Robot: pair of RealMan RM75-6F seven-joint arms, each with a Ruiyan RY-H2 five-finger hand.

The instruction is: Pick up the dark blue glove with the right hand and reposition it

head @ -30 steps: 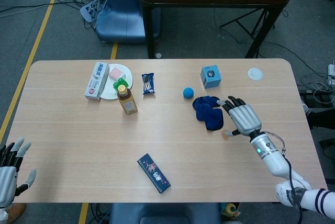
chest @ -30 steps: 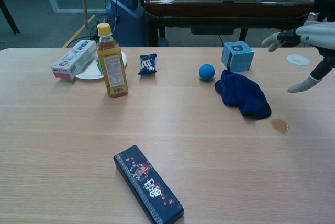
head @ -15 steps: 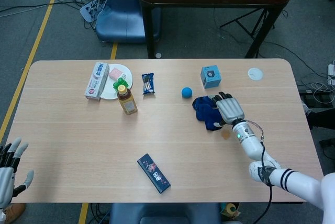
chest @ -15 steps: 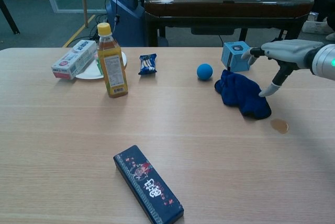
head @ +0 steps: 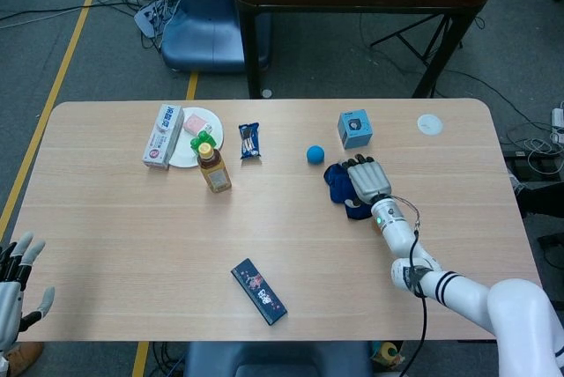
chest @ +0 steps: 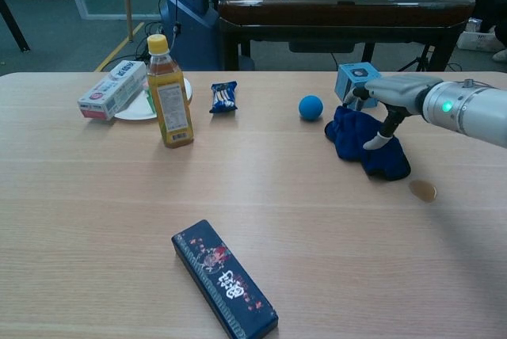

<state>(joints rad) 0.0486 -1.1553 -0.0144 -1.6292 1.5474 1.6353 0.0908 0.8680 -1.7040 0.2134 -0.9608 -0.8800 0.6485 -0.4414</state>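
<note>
In the head view the right hand (head: pixel 367 180) has slid leftward across the counter (head: pixel 115 245) over the past second, from just right of the dark blue glove (head: pixel 340 190) to directly above it at centre right of the frame, so the reach looks done and the grasp not yet made. The left hand (head: pixel 16 284) waits spread at the lower left edge, holding nothing. In the chest view the right hand (chest: pixel 383 103) hovers over the glove (chest: pixel 356 139) at right of centre with fingers apart, its thumb tip touching the cloth, gripping nothing yet. Just behind stand a light blue box (chest: pixel 359 83) and a blue ball (chest: pixel 310 107), near enough to get nudged; the bottle (chest: pixel 168 91), snack packet (chest: pixel 223 96) and dark case (chest: pixel 224 279) lie well apart on the left.
</note>
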